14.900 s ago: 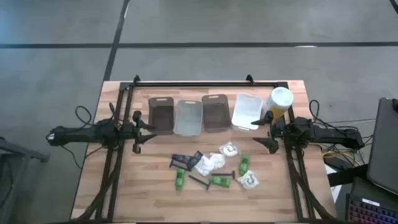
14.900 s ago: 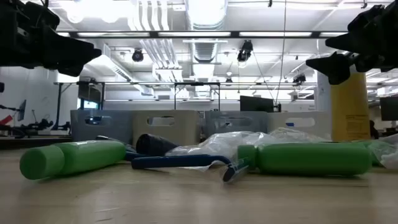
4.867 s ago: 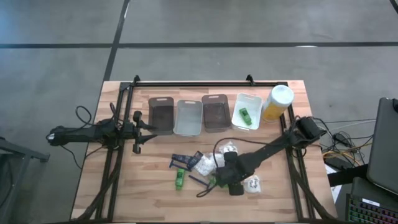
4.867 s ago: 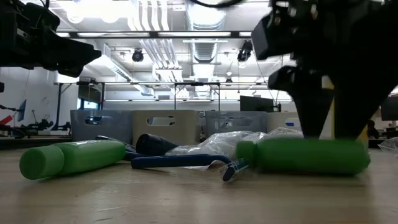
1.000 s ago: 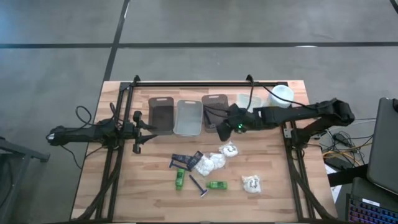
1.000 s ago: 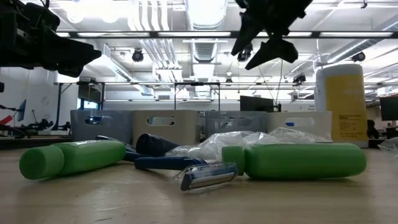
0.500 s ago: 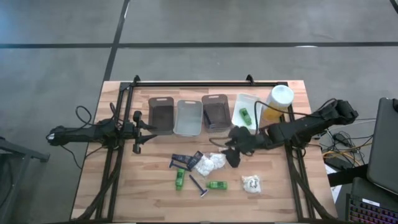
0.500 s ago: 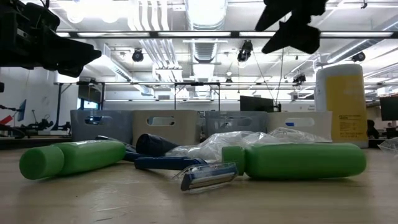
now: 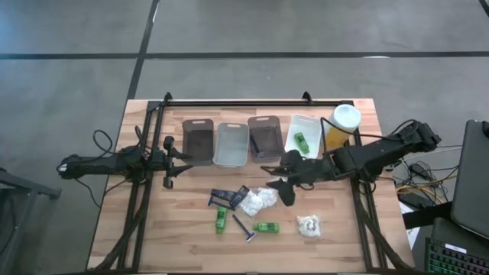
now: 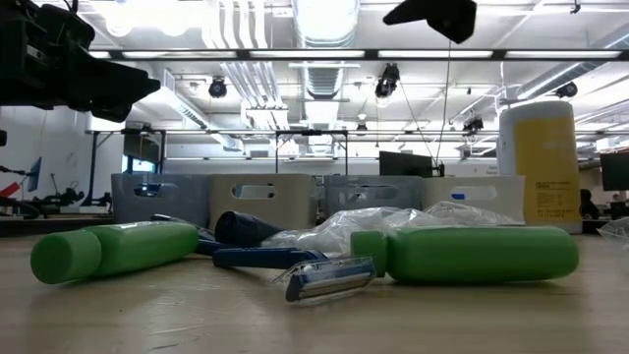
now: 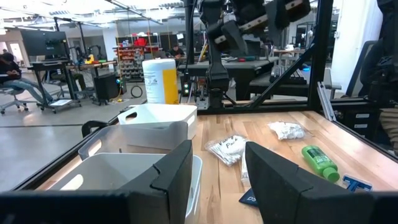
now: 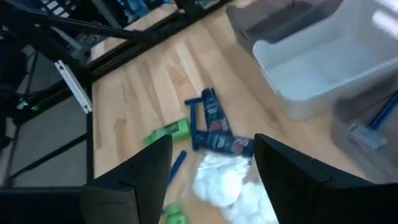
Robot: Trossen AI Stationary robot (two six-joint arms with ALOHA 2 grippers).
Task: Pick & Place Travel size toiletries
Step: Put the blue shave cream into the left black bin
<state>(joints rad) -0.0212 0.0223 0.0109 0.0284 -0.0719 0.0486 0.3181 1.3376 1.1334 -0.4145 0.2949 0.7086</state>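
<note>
The right pincer point(image 9: 284, 183) hovers at frame centre with its fingers apart and empty, well above the white sachets point(image 9: 258, 200). These look light, soft and crinkly, so I would pinch a raised fold. The green bottle point(image 9: 267, 227) below looks stiff and round; grip it across the middle. The left pincer point(image 9: 170, 160) waits open, centre-left.

The right arm covers one white sachet point(image 9: 284, 183), and a razor point(image 12: 373, 127) is in full view.

Pale wood-plank table point(image 9: 176, 229), glossy green plastic bottles point(image 10: 472, 254), crinkly sachets point(image 9: 308, 224)
</note>
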